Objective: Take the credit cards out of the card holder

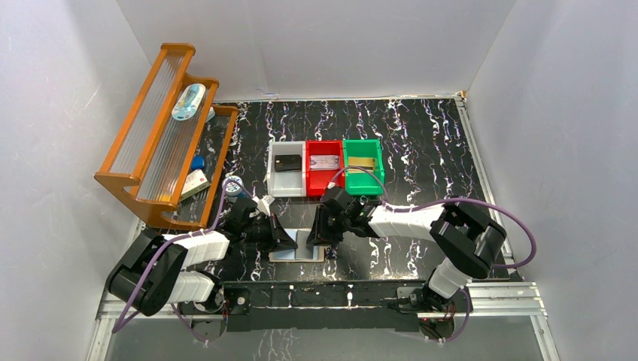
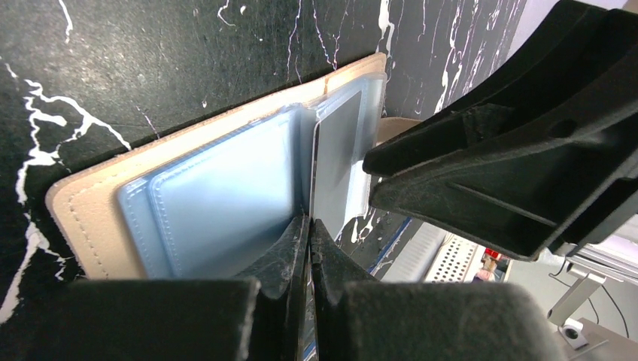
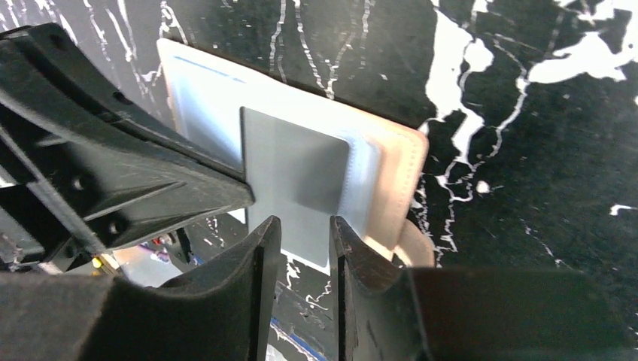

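**Position.** The card holder [image 1: 299, 253] is lying open, pockets up, on the counter [image 1: 421, 135]. It is at the near edge between the two arms, on the arms' side of the bins [image 1: 325, 191].

**Pincers.** The left pincer [image 2: 310, 226] is pressed together. In its wrist view it is nipping the near edge of a grey card [image 3: 297, 165], which is standing proud of the pale blue pockets [image 2: 218, 203]. We cannot tell whether a clear sleeve is caught with it. The right pincer [image 3: 305, 226] is spread. The card's free edge is sitting just at its gap, and nothing is clamped.

**Handling, as we are judging it.**
- The holder is looking light and floppy, so it is likely to lift or slide with any pull unless one arm is pinning it down.
- The tan cover [image 3: 402, 169] is offering the least slick spot for holding it down. The pockets are glossy and probably slippery.
- The card is appearing thin, stiff and smooth. We are favouring a pinch across its flat faces at the exposed edge, pulling straight along the pocket's opening.
- Twisting is risking a jammed card or a creased sleeve.
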